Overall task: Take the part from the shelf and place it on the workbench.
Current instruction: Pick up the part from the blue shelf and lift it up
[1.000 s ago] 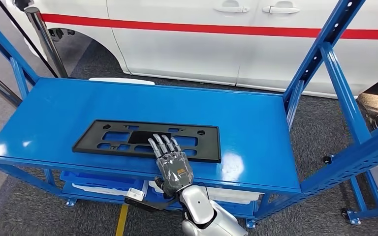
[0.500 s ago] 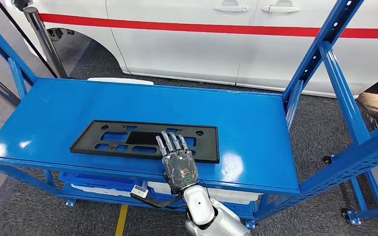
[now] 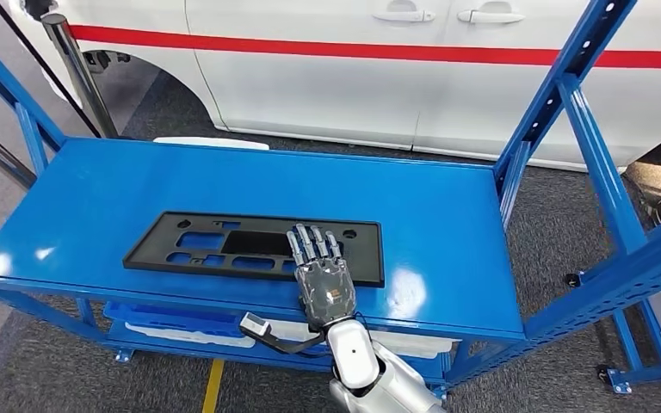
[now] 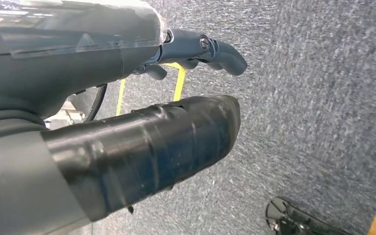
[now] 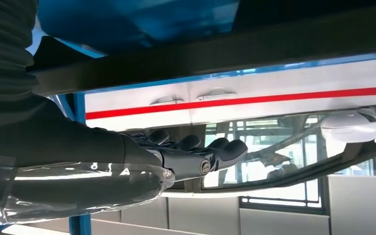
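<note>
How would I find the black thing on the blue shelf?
Find the blue shelf beside the white car. On its top, near the front edge, lies a flat black part under the right hand. It is long, with cut-out holes.

Bright, even overhead light fills the room. It throws white glare patches on the blue surface point(image 3: 224, 185), near its front edge at both ends, and shadows stay faint. The head view is sharp throughout. In the left wrist view the carpet floor point(image 4: 323, 98) shows its speckled grain clearly, and the left hand point(image 4: 142, 142) close to the lens looks soft.
</note>
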Motion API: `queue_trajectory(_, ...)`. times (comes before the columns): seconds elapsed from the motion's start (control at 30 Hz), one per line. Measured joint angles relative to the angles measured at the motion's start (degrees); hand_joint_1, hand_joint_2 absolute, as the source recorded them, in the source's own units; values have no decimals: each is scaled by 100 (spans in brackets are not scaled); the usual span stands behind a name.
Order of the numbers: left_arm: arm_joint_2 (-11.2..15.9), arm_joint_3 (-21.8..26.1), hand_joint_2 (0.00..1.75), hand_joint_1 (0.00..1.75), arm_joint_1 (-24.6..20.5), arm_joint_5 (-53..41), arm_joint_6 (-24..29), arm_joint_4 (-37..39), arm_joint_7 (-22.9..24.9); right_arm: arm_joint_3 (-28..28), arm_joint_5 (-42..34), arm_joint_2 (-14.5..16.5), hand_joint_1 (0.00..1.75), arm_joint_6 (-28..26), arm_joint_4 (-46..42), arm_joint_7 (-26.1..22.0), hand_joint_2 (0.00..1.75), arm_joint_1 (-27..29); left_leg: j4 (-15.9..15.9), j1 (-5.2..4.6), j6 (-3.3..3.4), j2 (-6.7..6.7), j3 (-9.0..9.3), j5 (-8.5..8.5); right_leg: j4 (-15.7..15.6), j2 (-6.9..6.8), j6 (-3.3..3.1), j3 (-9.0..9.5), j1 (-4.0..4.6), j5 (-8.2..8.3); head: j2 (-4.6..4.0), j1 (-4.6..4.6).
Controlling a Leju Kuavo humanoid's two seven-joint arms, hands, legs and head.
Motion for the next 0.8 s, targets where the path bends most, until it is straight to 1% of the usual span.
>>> queue_trajectory(0.03, -3, -1, 0, 0, 1, 13, 3, 0, 0, -23, -4, -7, 0, 4, 0, 1, 175, 0, -19, 12, 35, 6, 6, 15, 24, -1, 31, -5, -1, -25, 0, 1)
queue_trajectory(0.07, -7, -2, 0, 0, 2, 25, 7, 0, -3, -44, -14, -14, 0, 13, 0, 0, 175, -2, -40, 25, 77, 13, 15, 29, 116, -4, 59, -41, -1, -100, 0, 1)
queue_trajectory(0.1, -10, -2, 0, 0, 2, 34, 10, 0, -5, -63, -29, -23, 0, 27, 0, -2, 175, -2, -59, 39, 113, 21, 22, 43, 325, -7, 84, -131, -2, -237, 0, 1)
queue_trajectory(0.13, -14, -2, 0, 0, 2, 44, 14, 0, -8, -77, -46, -33, 18, 44, 0, -4, 175, 0, -64, 39, 138, 27, 22, 47, 663, -10, 101, -284, -9, -423, 0, 2)
queue_trajectory(0.17, -17, -2, 0, 0, 3, 55, 17, 0, -11, -89, -60, -42, 62, 62, 0, -7, 175, 2, -61, 35, 156, 28, 17, 46, 1061, -12, 112, -471, -12, -609, 0, 1)
queue_trajectory(0.2, -20, -2, 0, 0, 4, 65, 21, 0, -11, -98, -68, -52, 106, 80, 0, -10, 175, 7, -57, 32, 163, 29, 14, 45, 1416, -12, 120, -638, -15, -735, 0, 1)
queue_trajectory(0.23, -24, -3, 0, 0, 4, 72, 24, 0, -11, -104, -73, -62, 149, 93, 0, -12, 175, 10, -53, 29, 167, 28, 15, 42, 1614, -12, 123, -735, -17, -762, 0, 2)
queue_trajectory(0.27, -27, -3, 0, 0, 3, 78, 26, 0, -11, -108, -77, -72, 175, 103, 0, -20, 175, 11, -47, 28, 168, 25, 17, 39, 1581, -12, 119, -722, -18, -671, 0, 2)
queue_trajectory(0.3, -32, -4, 0, 0, 2, 84, 27, 0, -13, -111, -85, -80, 175, 112, 0, -34, 175, 11, -37, 27, 163, 20, 21, 33, 1333, -12, 106, -605, -19, -493, 0, 2)
queue_trajectory(0.33, -37, -4, 0, 0, 1, 89, 27, 0, -16, -114, -97, -85, 175, 120, 0, -54, 175, 8, -22, 27, 153, 16, 23, 21, 938, -13, 83, -418, -19, -283, 0, 2)
queue_trajectory(0.37, -42, -4, 0, 0, 2, 97, 28, 0, -20, -118, -116, -88, 175, 132, -2, -79, 175, 3, 4, 16, 133, 12, 15, 6, 547, -12, 62, -235, -9, -135, 0, 2)
queue_trajectory(0.4, -46, -4, 0, 0, 2, 110, 31, 0, -23, -120, -138, -89, 175, 151, -6, -103, 175, -2, 25, 5, 109, 10, 2, -7, 259, -11, 41, -103, -5, -47, 0, 0)
queue_trajectory(0.43, -50, -4, 0, 0, 2, 125, 34, 0, -25, -122, -163, -89, 175, 174, -14, -124, 175, -4, 41, -5, 85, 10, -13, -15, 99, -8, 25, -35, 2, -22, 0, 1)
queue_trajectory(0.5, -56, -5, 0, 0, 1, 163, 43, 0, -27, -123, -207, -90, 175, 217, -33, -158, 175, -2, 38, -8, 32, 11, -24, -9, 51, 1, -7, -30, 7, -29, 0, 0)
queue_trajectory(0.53, -60, -6, 0, 0, 0, 182, 47, 0, -27, -123, -228, -89, 175, 234, -49, -171, 175, -2, 48, 0, 5, 12, -26, -27, 29, -2, -31, -23, -2, -16, 0, 1)
queue_trajectory(0.57, -63, -7, 0, 0, -1, 196, 50, 0, -28, -123, -246, -89, 175, 246, -67, -181, 175, -5, 108, 6, -26, 14, -47, -84, 6, -5, -58, -11, -16, -2, 0, 0)
queue_trajectory(0.6, -66, -7, 0, 0, -2, 207, 53, 0, -28, -123, -261, -88, 175, 257, -88, -189, 175, -9, 275, 12, -55, 14, -115, -202, -17, -11, -81, 1, -33, 11, 0, 0)
queue_trajectory(0.63, -67, -7, 0, 0, -2, 210, 56, 0, -29, -123, -271, -88, 175, 266, -104, -192, 175, -13, 556, 21, -84, 16, -237, -369, -29, -18, -97, 10, -43, 17, 0, -1)
queue_trajectory(0.7, -69, -9, 0, 0, 3, 212, 60, 0, -29, -123, -276, -89, 175, 283, -120, -196, 175, -18, 1290, 30, -132, 16, -572, -697, -30, -27, -109, 11, -43, 15, 0, -2)
queue_trajectory(0.73, -72, -10, 0, 0, 8, 212, 61, 0, -30, -123, -276, -90, 175, 291, -122, -196, 175, -19, 1538, 34, -147, 16, -691, -753, -29, -29, -112, 14, -42, 13, 0, -2)
queue_trajectory(0.77, -74, -10, 0, 0, 12, 212, 61, 0, -29, -123, -276, -90, 175, 296, -125, -196, 175, -19, 1600, 36, -155, 16, -726, -705, -29, -28, -113, 21, -42, 10, 0, -2)
queue_trajectory(0.8, -74, -11, 0, 0, 14, 212, 61, 0, -29, -123, -276, -90, 175, 300, -127, -197, 175, -20, 1429, 38, -156, 16, -649, -548, -29, -26, -112, 34, -43, 5, 0, -3)
